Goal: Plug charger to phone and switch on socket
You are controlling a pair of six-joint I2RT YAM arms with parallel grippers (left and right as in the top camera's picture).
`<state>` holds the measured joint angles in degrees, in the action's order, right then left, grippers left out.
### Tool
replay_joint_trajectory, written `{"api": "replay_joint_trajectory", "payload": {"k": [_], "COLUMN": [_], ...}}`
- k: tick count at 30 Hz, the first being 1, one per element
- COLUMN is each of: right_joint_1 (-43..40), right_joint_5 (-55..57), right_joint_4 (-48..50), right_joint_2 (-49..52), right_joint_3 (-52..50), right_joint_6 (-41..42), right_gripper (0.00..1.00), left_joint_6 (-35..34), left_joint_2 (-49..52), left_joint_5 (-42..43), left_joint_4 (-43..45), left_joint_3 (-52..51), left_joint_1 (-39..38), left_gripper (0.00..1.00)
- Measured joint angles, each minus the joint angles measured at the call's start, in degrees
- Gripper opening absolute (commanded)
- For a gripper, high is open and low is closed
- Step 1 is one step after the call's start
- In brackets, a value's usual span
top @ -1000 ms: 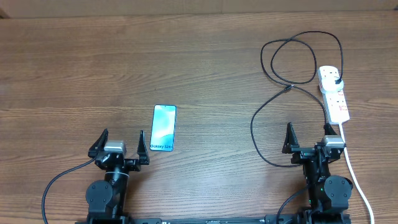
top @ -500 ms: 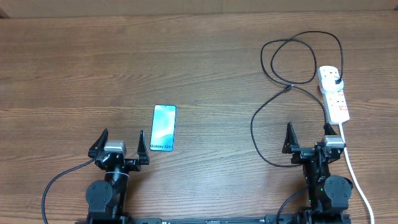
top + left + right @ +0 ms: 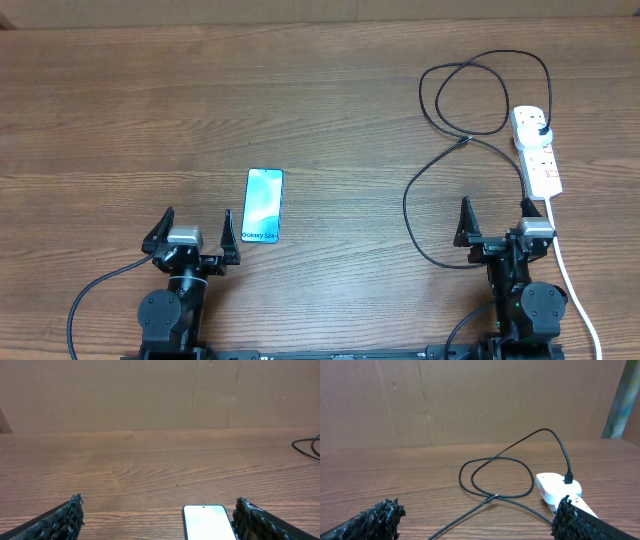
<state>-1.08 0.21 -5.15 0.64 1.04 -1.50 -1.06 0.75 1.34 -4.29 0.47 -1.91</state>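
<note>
Across the whole overhead view, a brown wood-grain table (image 3: pixel 330 90), grain running left to right. Behind its far edge in both wrist views, a plain brown cardboard-like wall (image 3: pixel 150 390) with faint vertical seams. At the far right of the right wrist view, a narrow greenish strip (image 3: pixel 624 400), too blurred to identify.

Left of centre on the table, lying flat and screen up, a slim rectangular phone (image 3: pixel 263 205) with a teal-blue and white screen, "Galaxy S24" lettering at its near end. Just beyond and slightly right of the left hand (image 3: pixel 197 228), close to its right finger but not touching.

At the far right, a narrow white socket (image 3: pixel 537 150) strip with small red switch marks, long axis running near to far. From its near end, a thick white cord (image 3: pixel 572 278) passing just right of the right hand (image 3: pixel 495 228). In the strip's far outlet, a white charger with the cable's black plug in it, a long thin black cable lying in loose loops left of the socket, one curve reaching near the right hand, all well apart from the phone.

Both hands raised well above the table at the near edge, fingers spread wide, nothing held between them.
</note>
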Motion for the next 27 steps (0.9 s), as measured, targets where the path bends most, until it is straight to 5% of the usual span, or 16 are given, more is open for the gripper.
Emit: {"api": "replay_joint_trajectory", "payload": {"k": [27], "right_joint_1": [0.0], "right_joint_5": [-0.02], "right_joint_4": [0.02], "right_joint_2": [0.0], "right_joint_3": [0.0], "right_joint_6": [0.02], "right_gripper": [1.0], "left_joint_6": [0.0], "left_joint_2": [0.0], "left_joint_5": [-0.42], "left_joint_4": [0.0], "left_joint_3": [0.0], "left_joint_1": [0.0], "left_gripper": [1.0]}}
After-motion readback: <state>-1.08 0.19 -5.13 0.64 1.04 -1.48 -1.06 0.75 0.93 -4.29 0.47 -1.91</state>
